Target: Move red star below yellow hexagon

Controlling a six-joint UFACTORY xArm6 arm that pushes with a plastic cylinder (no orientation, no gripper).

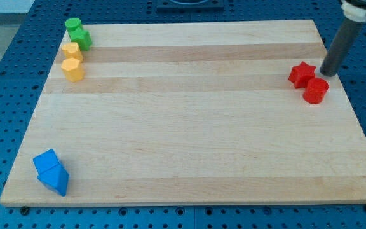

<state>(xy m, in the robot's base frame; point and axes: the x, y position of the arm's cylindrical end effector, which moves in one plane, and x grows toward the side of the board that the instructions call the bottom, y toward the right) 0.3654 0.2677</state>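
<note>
On the wooden board (189, 127) I counted two red blocks, a red star (302, 74) and a red cylinder (316, 90); two yellow blocks, a hexagon and a heart; two green blocks (78, 34); and two blue blocks (51, 172), shapes unclear. That made eight.
</note>
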